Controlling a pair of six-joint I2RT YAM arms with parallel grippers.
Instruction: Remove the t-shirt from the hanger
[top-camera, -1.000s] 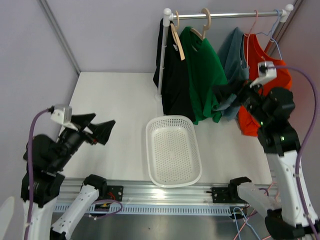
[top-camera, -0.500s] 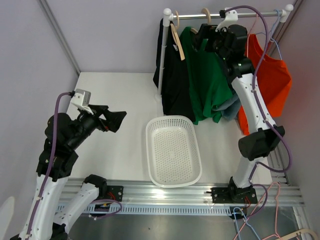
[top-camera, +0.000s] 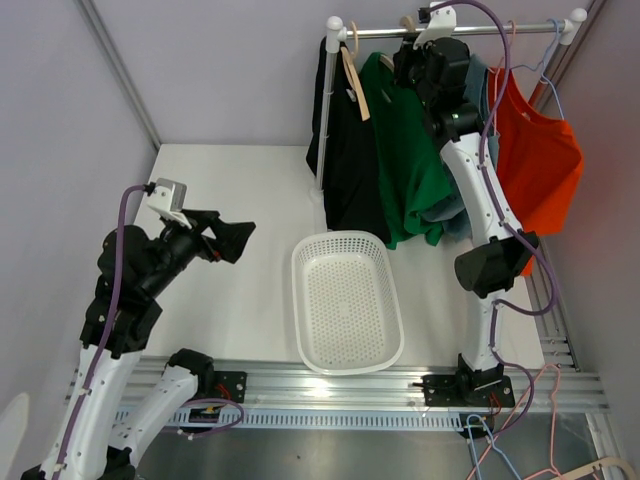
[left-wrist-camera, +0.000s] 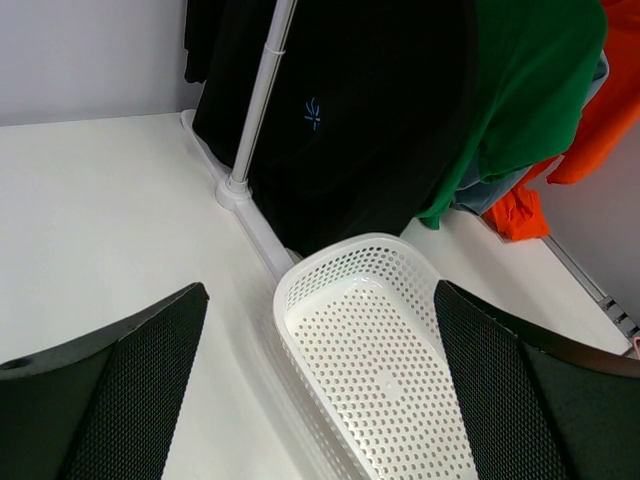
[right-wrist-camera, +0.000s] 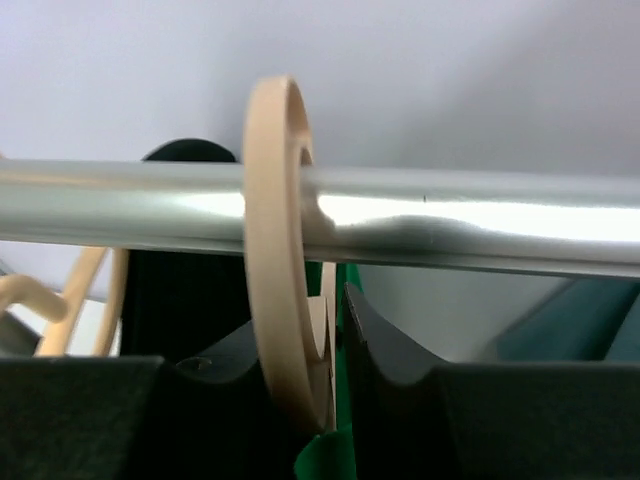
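Note:
A green t-shirt (top-camera: 405, 150) hangs on a pale wooden hanger (right-wrist-camera: 272, 260), whose hook loops over the metal rail (right-wrist-camera: 470, 220). High at the rail, my right gripper (top-camera: 418, 60) is closing on the hanger's neck just under the hook. In the right wrist view its gripper (right-wrist-camera: 325, 335) has the wood between the dark fingers, with green cloth showing behind. Over the table's left side my left gripper (top-camera: 228, 240) stands open and holds nothing. In the left wrist view that gripper (left-wrist-camera: 320, 295) faces the basket and the shirts.
A white perforated basket (top-camera: 300, 290) lies on the table below the rack. A black shirt (top-camera: 345, 170) hangs left of the green one, a grey-blue shirt (top-camera: 478, 85) and an orange one (top-camera: 540, 160) to the right. The rack's white pole (top-camera: 322, 130) stands on the table.
My right arm moved from beside the grey-blue shirt over to the rail, and its jaws began to close on the hanger. My left arm lowered a little and stayed open.

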